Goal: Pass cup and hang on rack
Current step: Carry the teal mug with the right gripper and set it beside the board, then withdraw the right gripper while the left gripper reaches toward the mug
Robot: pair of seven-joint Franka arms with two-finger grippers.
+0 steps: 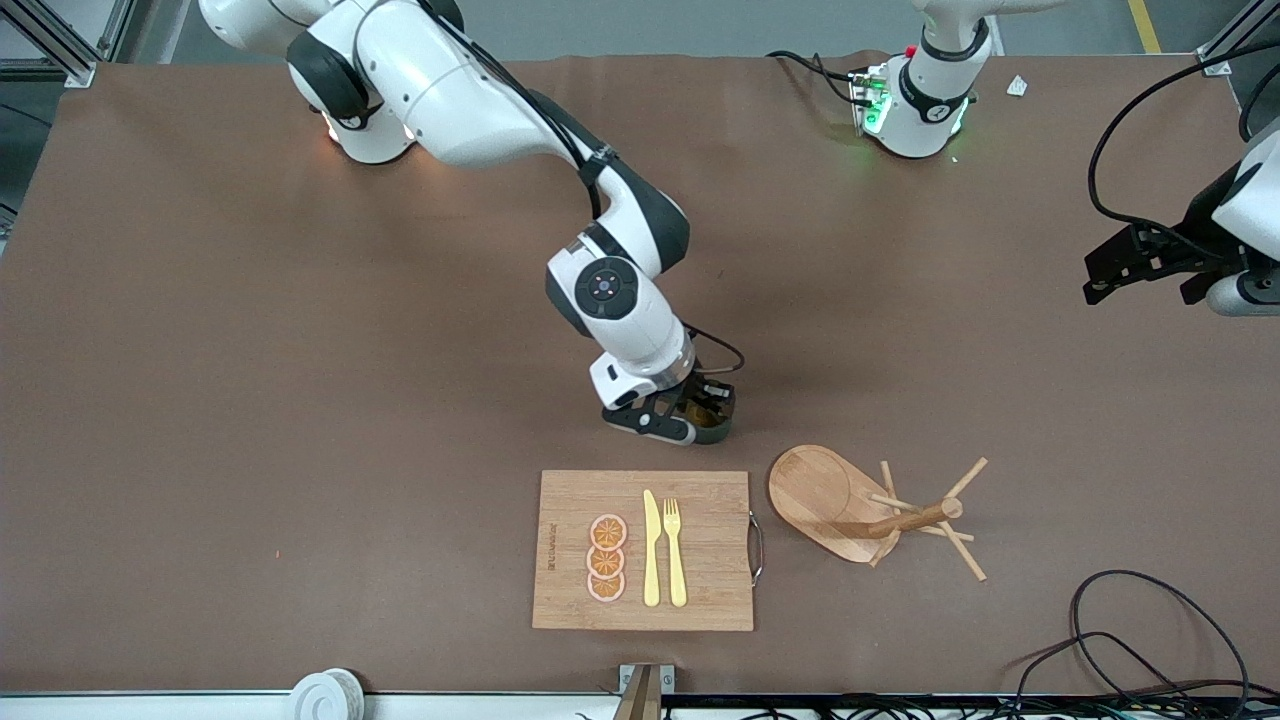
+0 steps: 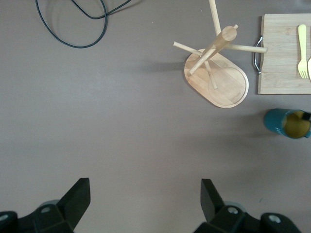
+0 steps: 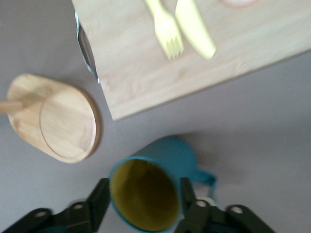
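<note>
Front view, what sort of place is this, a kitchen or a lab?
Most likely a robotics lab bench dressed as a kitchen: two arm bases bolted to a brown-covered table, loose cables at its edge, and toy cutlery on a cutting board.

Both arms have glossy white shells with black joint bands, and a round black cap with a small blue dot marks the right arm's wrist. Black cables run along the links. The right gripper [image 1: 690, 415] and left gripper [image 1: 1150, 265] have black fingers [image 2: 77, 196].
</note>
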